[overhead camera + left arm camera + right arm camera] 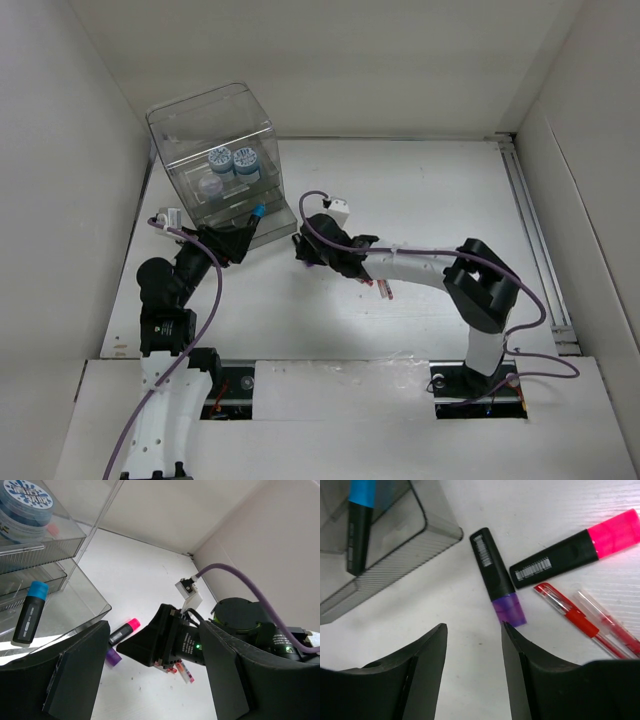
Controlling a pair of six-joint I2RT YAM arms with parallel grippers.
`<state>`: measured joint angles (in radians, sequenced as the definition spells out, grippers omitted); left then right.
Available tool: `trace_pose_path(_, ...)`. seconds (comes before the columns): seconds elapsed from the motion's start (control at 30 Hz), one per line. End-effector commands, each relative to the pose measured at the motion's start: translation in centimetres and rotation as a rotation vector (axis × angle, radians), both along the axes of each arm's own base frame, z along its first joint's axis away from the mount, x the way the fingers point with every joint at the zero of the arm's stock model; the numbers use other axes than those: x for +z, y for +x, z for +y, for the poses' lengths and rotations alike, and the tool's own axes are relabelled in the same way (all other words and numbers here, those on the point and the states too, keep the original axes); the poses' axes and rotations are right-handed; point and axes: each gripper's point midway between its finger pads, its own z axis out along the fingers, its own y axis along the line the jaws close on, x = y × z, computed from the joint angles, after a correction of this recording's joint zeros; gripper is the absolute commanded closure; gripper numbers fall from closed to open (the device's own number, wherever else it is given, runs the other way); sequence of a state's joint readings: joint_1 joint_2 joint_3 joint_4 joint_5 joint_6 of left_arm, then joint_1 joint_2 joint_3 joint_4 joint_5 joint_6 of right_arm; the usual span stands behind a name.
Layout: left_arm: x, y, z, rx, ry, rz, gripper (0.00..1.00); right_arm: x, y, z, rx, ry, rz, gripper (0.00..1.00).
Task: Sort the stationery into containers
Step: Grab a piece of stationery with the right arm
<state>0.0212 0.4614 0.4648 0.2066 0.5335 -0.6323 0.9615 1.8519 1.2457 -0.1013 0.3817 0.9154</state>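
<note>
The clear organizer (215, 130) stands at the back left, with two blue-white tubs (232, 161) inside. A blue-capped marker (359, 525) lies in its pulled-out bottom drawer (400, 550). On the table beside the drawer lie a purple-capped marker (497, 577), a pink-capped marker (575, 550) and two red pens (580, 620). My right gripper (472, 640) hangs open just short of the purple cap, nothing between its fingers. My left gripper (155, 680) is open and empty by the drawer's front, facing the right gripper (150, 647).
White walls enclose the table on the left, back and right. A metal rail (535, 240) runs along the right edge. Purple cables (215, 300) loop off both arms. The right arm (440, 270) stretches across the table's middle.
</note>
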Motion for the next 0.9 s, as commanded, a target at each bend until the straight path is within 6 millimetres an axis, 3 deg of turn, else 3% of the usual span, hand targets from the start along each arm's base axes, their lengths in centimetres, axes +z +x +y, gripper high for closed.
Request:
trace_pose_path(0.0, 0.8, -0.2, -0.3, -0.018, 0.002, -0.059, 0.31, -0.6, 0.7, -0.7, -0.003, -0.086, -0.022, 0.47)
trace_pose_path(0.03, 0.8, -0.2, -0.3, -0.018, 0.002, -0.059, 0.31, -1.6, 0.7, -1.0, -0.010, -0.115, -0.011, 0.47)
trace_pose_path(0.23, 0.5, -0.1, -0.3, -0.018, 0.002, -0.058, 0.31, -1.9, 1.5, -0.1, 0.003, -0.133, -0.016, 0.48)
trace_pose_path(0.3, 0.5, -0.1, -0.3, -0.018, 0.002, -0.058, 0.31, -3.1, 1.4, -0.1, 0.004, -0.158, 0.002, 0.48)
trace_pose_path(0.33, 0.5, -0.1, -0.3, -0.018, 0.002, -0.058, 0.31, -2.5, 1.7, 0.2, 0.004, -0.146, -0.007, 0.48)
trace_pose_path(0.47, 0.5, -0.1, -0.3, -0.018, 0.002, -0.058, 0.31, -3.7, 1.9, 0.6, 0.011, -0.176, 0.007, 0.48)
trace_pose_path(0.67, 0.5, 0.0, -0.3, -0.018, 0.002, -0.058, 0.31, -4.3, 1.9, 0.3, -0.002, -0.189, 0.014, 0.52)
trace_pose_path(0.87, 0.5, 0.0, -0.3, -0.018, 0.002, -0.058, 0.31, -6.0, 1.4, -0.8, -0.008, -0.245, 0.043, 0.51)
